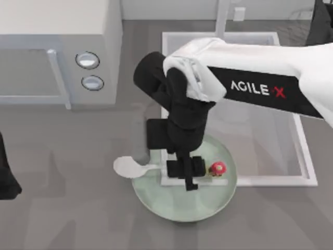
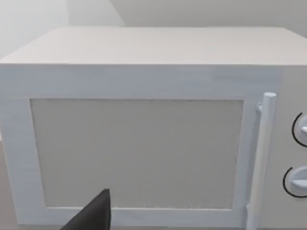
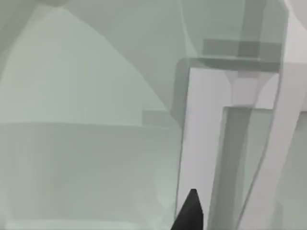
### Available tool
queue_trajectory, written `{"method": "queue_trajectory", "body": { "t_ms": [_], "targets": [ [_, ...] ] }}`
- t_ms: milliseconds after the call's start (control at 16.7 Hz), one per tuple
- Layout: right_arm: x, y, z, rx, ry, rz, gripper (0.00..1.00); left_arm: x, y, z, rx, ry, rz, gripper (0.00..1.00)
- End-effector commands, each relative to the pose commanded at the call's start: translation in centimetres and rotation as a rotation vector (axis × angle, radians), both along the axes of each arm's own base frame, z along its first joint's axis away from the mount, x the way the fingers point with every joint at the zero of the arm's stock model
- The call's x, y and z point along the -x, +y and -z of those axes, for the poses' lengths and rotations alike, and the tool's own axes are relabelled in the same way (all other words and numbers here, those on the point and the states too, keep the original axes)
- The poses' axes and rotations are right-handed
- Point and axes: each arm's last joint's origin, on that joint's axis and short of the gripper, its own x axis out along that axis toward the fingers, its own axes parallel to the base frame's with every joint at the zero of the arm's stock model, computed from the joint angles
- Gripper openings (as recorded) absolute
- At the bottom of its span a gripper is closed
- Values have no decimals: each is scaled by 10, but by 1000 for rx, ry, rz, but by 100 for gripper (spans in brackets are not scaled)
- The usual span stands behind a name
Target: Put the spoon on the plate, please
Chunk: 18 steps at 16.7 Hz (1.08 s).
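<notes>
The pale green plate lies at the front middle of the table. The white spoon lies crosswise. Its oval bowl is on the table just past the plate's left rim, and its thin handle runs right over the plate to the red knob. My right gripper points down over the middle of the handle and hides that stretch. Whether it touches or holds the spoon cannot be made out. The right wrist view looks closely at the greenish plate surface. My left arm is parked at the table's left edge.
A white microwave stands at the back left, and the left wrist camera faces its door. A white rectangular frame lies at the right, its front left corner under the plate and showing through it.
</notes>
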Motion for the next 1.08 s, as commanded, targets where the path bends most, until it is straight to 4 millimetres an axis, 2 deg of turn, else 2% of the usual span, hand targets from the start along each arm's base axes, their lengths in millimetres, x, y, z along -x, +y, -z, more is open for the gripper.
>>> {"method": "queue_trajectory", "body": {
  "t_ms": [240, 1020, 1080],
  "targets": [
    [0, 0, 0, 0, 0, 0, 0, 0, 0, 0, 0, 0, 0, 100],
    [0, 0, 0, 0, 0, 0, 98, 0, 0, 0, 0, 0, 0, 100],
    [0, 0, 0, 0, 0, 0, 100, 0, 0, 0, 0, 0, 0, 100]
  ]
}}
